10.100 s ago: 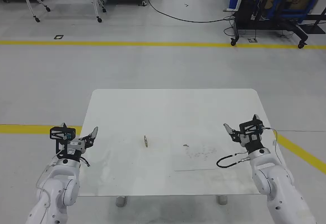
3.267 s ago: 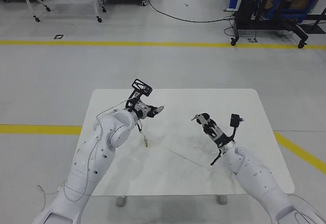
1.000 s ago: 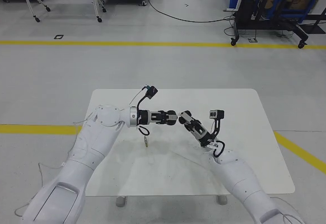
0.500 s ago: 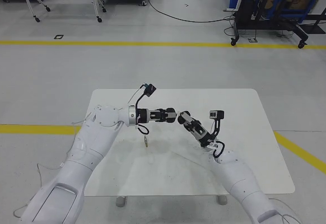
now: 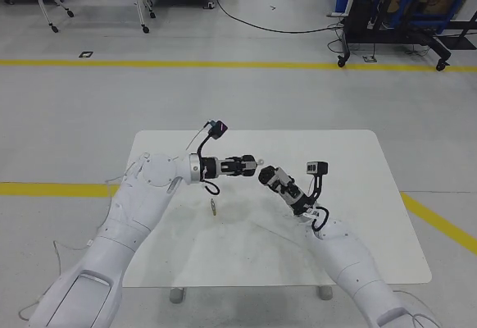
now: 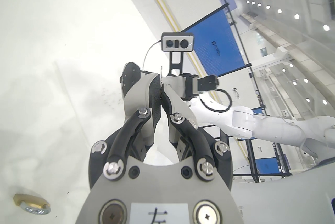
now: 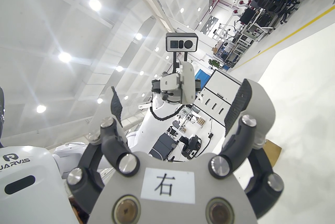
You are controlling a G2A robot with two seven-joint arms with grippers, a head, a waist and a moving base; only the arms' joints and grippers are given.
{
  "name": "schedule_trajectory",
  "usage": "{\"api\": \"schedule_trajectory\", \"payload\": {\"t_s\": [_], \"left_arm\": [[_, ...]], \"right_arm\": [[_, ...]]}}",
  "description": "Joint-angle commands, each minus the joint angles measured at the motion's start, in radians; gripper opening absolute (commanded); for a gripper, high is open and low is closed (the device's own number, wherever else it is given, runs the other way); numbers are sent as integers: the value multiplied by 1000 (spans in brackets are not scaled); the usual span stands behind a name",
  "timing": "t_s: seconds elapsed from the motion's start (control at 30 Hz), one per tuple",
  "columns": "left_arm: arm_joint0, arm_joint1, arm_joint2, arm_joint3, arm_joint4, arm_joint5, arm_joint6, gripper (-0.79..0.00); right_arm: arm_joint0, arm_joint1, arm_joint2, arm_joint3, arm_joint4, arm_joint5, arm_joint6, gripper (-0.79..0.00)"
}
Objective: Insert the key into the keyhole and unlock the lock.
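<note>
White counter (image 5: 361,246). Above its middle, right gripper (image 5: 263,172) spread wide, holding nothing; left gripper (image 6: 160,90) just beside, pinched shut. Brass lock (image 5: 213,207) lying between centre and left edge. Thin key (image 6: 161,74) clamped in left gripper.

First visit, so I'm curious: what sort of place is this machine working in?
Probably an industrial robotics test hall: yellow painted floor lines, blue-and-white partition panels, and a black wheeled equipment frame.
</note>
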Motion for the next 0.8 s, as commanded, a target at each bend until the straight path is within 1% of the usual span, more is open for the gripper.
{"api": "schedule_trajectory", "payload": {"t_s": [0.0, 0.03, 0.07, 0.1, 0.13, 0.17, 0.23, 0.27, 0.3, 0.33, 0.4, 0.43, 0.5, 0.53, 0.6, 0.7, 0.77], "left_arm": [[3, 6, -19, 2, -58, 2, -38, -785], [2, 10, -25, 4, -74, -2, -84, -785], [-2, 15, -37, 10, -86, -5, -111, -785], [0, 17, -40, 10, -113, -8, -160, -785], [-5, 19, -37, 13, -148, -4, -234, -785], [-12, 21, -39, 23, -163, -4, -272, -785], [-27, 18, -7, 30, -191, 20, -399, -785], [-39, 16, 9, 43, -182, 38, -417, -785], [-49, 13, 33, 43, -169, 57, -436, -785], [-61, 10, 58, 45, -136, 62, -441, -785], [-72, 2, 96, 48, -120, 58, -437, -785], [-79, -1, 113, 48, -115, 58, -437, -785], [-91, -6, 141, 54, -109, 52, -431, -785], [-96, -8, 153, 57, -109, 49, -428, -785], [-105, -10, 175, 62, -112, 43, -422, -785], [-118, -11, 201, 71, -124, 40, -419, -785], [-124, -11, 218, 72, -131, 39, -419, -785]], "right_arm": [[14, 20, 35, 3, -125, 15, 21, 0], [18, 34, 64, 5, -198, 15, 24, 0], [11, 46, 85, -6, -239, 24, 38, 0], [2, 58, 103, -24, -262, 38, 73, 0], [-5, 72, 128, -42, -294, 46, 107, 0], [-19, 85, 152, -64, -321, 52, 134, 0], [-52, 105, 179, -124, -334, 63, 203, 0], [-71, 113, 190, -152, -327, 71, 236, 0], [-87, 120, 192, -181, -314, 91, 271, -179], [-100, 128, 191, -210, -309, 121, 300, -166], [-122, 142, 192, -246, -307, 163, 343, -117], [-129, 147, 189, -254, -301, 180, 359, -74], [-132, 152, 181, -256, -293, 196, 375, -55], [-132, 152, 173, -254, -274, 204, 383, -68], [-127, 153, 156, -251, -242, 217, 396, -142], [-118, 153, 122, -251, -216, 229, 409, -197], [-112, 155, 104, -253, -205, 233, 412, -280]]}}
